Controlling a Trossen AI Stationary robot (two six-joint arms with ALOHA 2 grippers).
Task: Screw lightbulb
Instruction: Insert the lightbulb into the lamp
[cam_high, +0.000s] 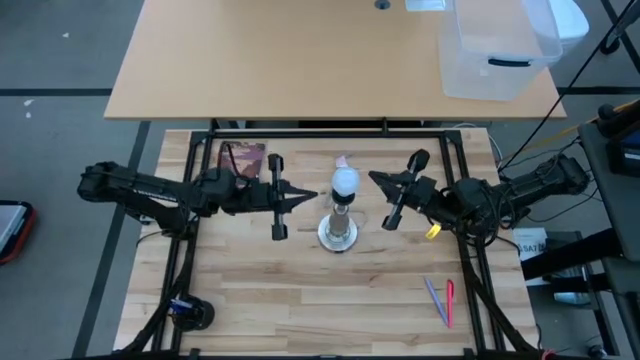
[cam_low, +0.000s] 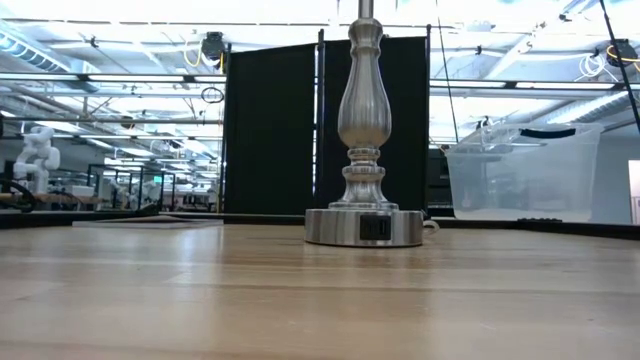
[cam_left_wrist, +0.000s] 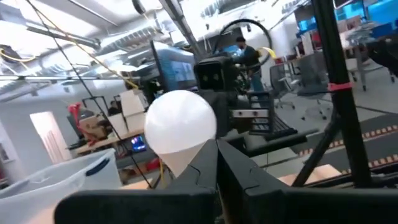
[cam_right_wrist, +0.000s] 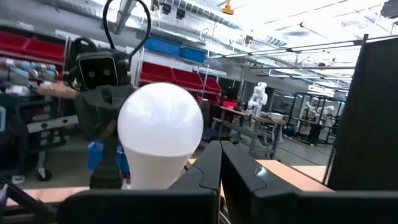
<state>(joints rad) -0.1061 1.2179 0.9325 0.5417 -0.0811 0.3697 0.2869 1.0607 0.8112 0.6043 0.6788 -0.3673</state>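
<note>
Near the middle of the tabletop, the lightbulb (cam_high: 344, 181) stands upright; left gripper (cam_high: 309, 197) nearer than right gripper (cam_high: 375, 178), both pressed together, empty.

A: What stands on the wooden table (cam_low: 200, 300)?
B: A silvery lamp stand (cam_low: 363, 150), upright on its round base.
A: And behind?
B: Dark panels (cam_low: 270, 130); a clear plastic bin (cam_low: 520, 170) at right.
</note>
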